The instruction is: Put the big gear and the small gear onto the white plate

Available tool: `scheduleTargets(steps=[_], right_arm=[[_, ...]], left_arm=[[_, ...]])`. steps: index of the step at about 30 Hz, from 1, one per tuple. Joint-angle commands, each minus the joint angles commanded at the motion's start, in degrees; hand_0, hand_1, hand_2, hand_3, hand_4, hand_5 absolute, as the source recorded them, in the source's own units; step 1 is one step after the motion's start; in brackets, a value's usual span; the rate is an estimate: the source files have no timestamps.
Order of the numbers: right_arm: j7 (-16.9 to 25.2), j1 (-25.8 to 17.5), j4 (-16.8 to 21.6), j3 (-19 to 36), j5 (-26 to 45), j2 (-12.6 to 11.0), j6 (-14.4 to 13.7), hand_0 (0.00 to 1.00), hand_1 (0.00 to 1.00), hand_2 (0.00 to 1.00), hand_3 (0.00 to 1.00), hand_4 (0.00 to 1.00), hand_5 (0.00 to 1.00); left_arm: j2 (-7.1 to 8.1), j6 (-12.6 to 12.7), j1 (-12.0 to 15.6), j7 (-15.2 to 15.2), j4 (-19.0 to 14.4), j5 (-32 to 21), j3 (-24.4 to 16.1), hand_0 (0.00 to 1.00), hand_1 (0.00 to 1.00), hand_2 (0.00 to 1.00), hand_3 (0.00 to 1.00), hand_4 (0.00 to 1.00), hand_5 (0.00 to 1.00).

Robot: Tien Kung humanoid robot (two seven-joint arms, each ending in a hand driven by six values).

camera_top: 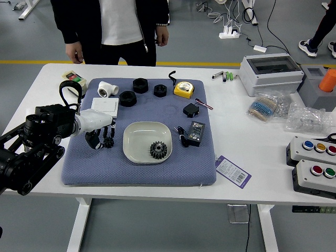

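Note:
My left hand [105,137], white-backed with dark fingers, reaches in over the left part of the blue-grey mat. Its thumb and fingers are apart around the small black gear [108,142], which rests on the mat left of the plate; no firm grasp shows. The white plate [137,156] lies mid-mat, and the big dark gear [158,150] sits on its right front part.
Black round pieces [127,98], a white pipe fitting [107,89], a white box [105,106] and a yellow tape measure [184,90] line the mat's back. A black adapter [196,133] stands right of the plate. A person stands at the far side, hands hanging down.

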Motion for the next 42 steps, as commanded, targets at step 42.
scheduleTargets(steps=[42], right_arm=[[0.0,0.34,0.09,0.26,-0.07,-0.1,0.02,0.734,0.742,0.764,0.635,0.905,0.747]], left_arm=[[-3.18,4.05,-0.71,-0.45,5.72,0.0,-0.76,0.381,0.503,0.552,0.687,0.998,0.202]])
